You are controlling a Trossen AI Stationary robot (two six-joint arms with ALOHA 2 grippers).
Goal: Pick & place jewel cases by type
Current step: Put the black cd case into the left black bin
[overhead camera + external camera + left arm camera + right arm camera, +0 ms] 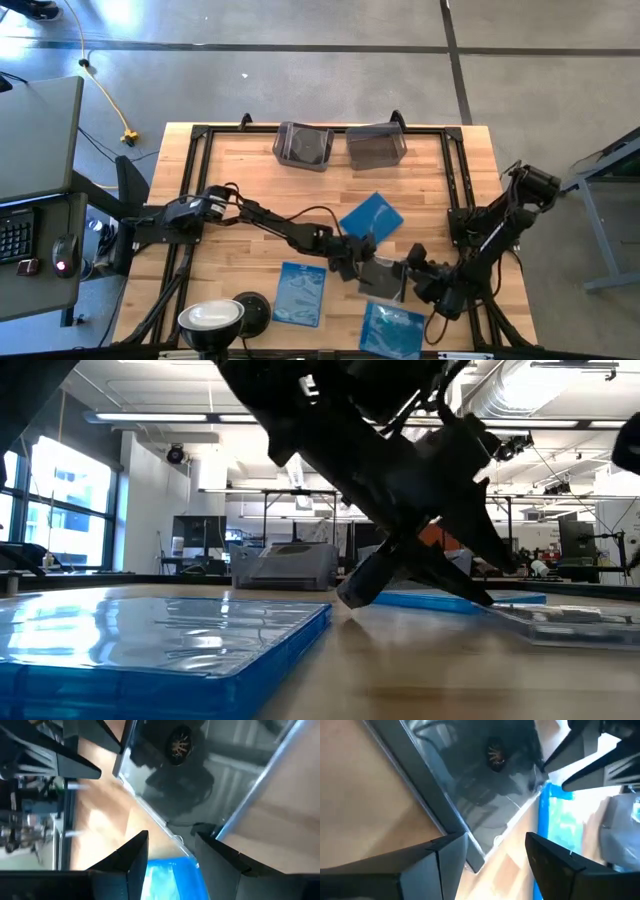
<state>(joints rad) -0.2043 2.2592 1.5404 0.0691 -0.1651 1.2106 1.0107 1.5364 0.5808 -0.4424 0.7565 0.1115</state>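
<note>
Facing each other across a dark grey case (383,277) flat on the table's near middle, both grippers stand spread; the right gripper (408,275) sits on the right, the left gripper (352,258) on the left; bins (303,146) lie farthest.

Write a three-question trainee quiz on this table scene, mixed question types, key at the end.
1. True or false: three blue cases lie on the table.
2. The dark case lies: A) in a bin, B) on the table between both grippers, C) on the floor.
3. Fill in: the two bins stand at the table's ___ edge, away from the lamp.

Key: 1 true: blue cases at. 2 B: left gripper, right gripper, both open. 3 far.
</note>
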